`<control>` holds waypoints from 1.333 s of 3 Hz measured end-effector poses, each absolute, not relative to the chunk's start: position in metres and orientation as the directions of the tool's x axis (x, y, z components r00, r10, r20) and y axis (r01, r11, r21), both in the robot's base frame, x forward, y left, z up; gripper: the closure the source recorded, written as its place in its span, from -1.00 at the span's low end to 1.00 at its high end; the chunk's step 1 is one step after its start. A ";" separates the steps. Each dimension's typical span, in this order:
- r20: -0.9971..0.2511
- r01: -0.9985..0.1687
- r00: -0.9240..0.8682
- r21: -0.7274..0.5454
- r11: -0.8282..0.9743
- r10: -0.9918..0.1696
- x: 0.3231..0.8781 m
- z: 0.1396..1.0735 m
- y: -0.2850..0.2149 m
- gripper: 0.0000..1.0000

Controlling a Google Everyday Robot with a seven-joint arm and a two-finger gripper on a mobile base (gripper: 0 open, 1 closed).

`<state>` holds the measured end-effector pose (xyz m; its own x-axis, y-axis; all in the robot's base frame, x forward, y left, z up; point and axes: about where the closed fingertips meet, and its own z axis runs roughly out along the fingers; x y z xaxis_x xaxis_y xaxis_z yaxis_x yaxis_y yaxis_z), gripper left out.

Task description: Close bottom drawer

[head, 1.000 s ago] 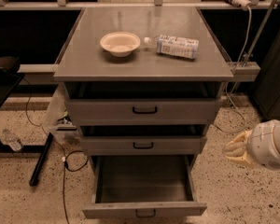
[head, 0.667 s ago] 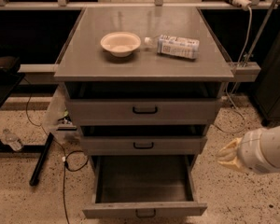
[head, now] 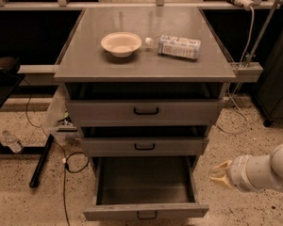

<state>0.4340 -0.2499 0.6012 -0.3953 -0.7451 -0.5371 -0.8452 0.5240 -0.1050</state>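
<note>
Speckled stone flooring surrounds a grey metal cabinet whose flat top serves as a worktop [head: 85, 65]. A pale bowl [head: 121, 43] sits left of the worktop's centre and a plastic bottle [head: 178, 46] lies on its side just to the bowl's right; neither matters for the task.

Below the front edge hang three drawer fronts. The top drawer [head: 108, 111] and the middle drawer [head: 108, 146] both stand slightly ajar. The bottom drawer [head: 179, 210] is pulled far out past the front edge, its deep tray bare and its small black handle [head: 146, 215] facing forward.

The gripper [head: 216, 174] hovers low, under the worktop's front right corner, just beside the drawer's right wall but apart from it. Its yellowish jaws look drawn together into one tapered tip, holding nothing. That suits a push rather than a grasp. Since the tip sits beside the drawer rather than ahead of its front panel, it probably needs to come forward and around before pressing the panel back.
</note>
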 end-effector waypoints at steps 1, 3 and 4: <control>-0.586 -0.823 -0.412 -0.089 0.561 -0.698 0.439 0.547 -0.252 1.00; -0.593 -0.818 -0.457 -0.012 0.575 -0.663 0.439 0.478 -0.250 1.00; -0.593 -0.810 -0.477 0.011 0.586 -0.648 0.445 0.454 -0.253 1.00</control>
<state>0.4450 -0.2530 0.4536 -0.4774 -0.6482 -0.5932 -0.8099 0.5865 0.0110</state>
